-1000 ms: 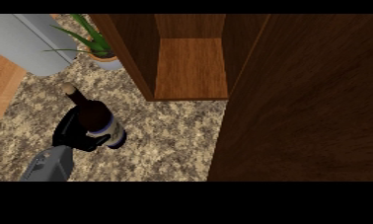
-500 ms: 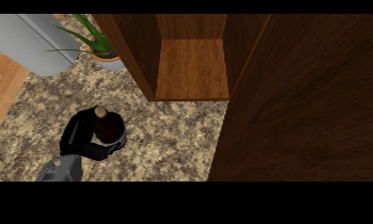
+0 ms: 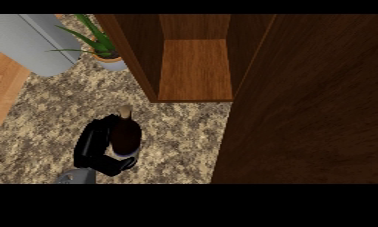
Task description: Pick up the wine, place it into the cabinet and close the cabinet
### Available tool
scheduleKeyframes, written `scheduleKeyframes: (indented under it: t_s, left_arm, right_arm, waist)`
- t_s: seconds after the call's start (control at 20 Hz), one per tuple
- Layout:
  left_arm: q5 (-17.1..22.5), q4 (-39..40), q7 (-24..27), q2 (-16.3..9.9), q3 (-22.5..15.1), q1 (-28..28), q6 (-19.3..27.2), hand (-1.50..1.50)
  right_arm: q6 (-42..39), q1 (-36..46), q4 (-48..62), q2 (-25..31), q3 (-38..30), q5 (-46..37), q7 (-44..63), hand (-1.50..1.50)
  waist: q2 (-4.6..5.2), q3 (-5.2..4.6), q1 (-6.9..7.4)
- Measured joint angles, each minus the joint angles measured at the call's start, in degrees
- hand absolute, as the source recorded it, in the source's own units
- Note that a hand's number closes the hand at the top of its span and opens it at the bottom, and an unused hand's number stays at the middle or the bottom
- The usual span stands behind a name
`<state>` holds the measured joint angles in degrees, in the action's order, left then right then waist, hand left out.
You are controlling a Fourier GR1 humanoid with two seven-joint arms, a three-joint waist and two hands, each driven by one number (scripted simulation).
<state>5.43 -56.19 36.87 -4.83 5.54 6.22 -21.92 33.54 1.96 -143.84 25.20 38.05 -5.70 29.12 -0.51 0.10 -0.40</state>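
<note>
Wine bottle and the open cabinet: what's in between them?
Only bare speckled counter lies between the wine bottle and the cabinet, in the head view.

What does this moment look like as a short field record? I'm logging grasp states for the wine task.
wine bottle: upright, neck toward cabinet, over the counter
left hand: fingers curled round the bottle
right hand: not in view
cabinet: open, shelf bare
cabinet door: swung open at view's right
potted plant: left of cabinet

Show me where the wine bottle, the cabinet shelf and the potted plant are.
wine bottle [image 3: 125,133], head view, on its dark body.
cabinet shelf [image 3: 196,68], head view, on the bare wooden floor.
potted plant [image 3: 97,46], head view, on its green leaves.
</note>
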Motion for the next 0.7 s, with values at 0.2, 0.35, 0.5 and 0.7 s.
scheduleKeyframes:
  t_s: [0.2, 0.35, 0.5, 0.7]
  left_arm:
    - [0.1, -7.0, -3.3, 2.5, -2.8, -3.2, 0.7, 1.5]
    - [0.9, -12.3, -6.3, 3.7, -5.4, -5.1, 2.1, 1.5]
    - [2.3, -17.4, -9.4, 4.3, -9.1, -7.7, 3.9, 1.5]
    - [3.1, -22.6, -12.7, 4.6, -13.0, -8.3, 8.3, 1.5]
  right_arm:
    - [-0.1, -1.6, 0.0, 0.9, -0.2, 0.2, -1.8, -1.5]
    - [0.4, -2.6, -0.1, 1.3, 1.0, 0.2, -3.0, -1.5]
    - [0.9, -3.4, -0.1, 1.8, 1.0, 0.2, -4.3, -1.5]
    - [0.8, -3.7, -0.2, 2.7, 0.6, 0.4, -5.2, -1.5]
  waist:
    - [0.05, -0.04, 0.01]
    - [0.03, -0.07, -0.09]
    - [0.04, -0.08, -0.13]
    - [0.11, -0.09, -0.24]
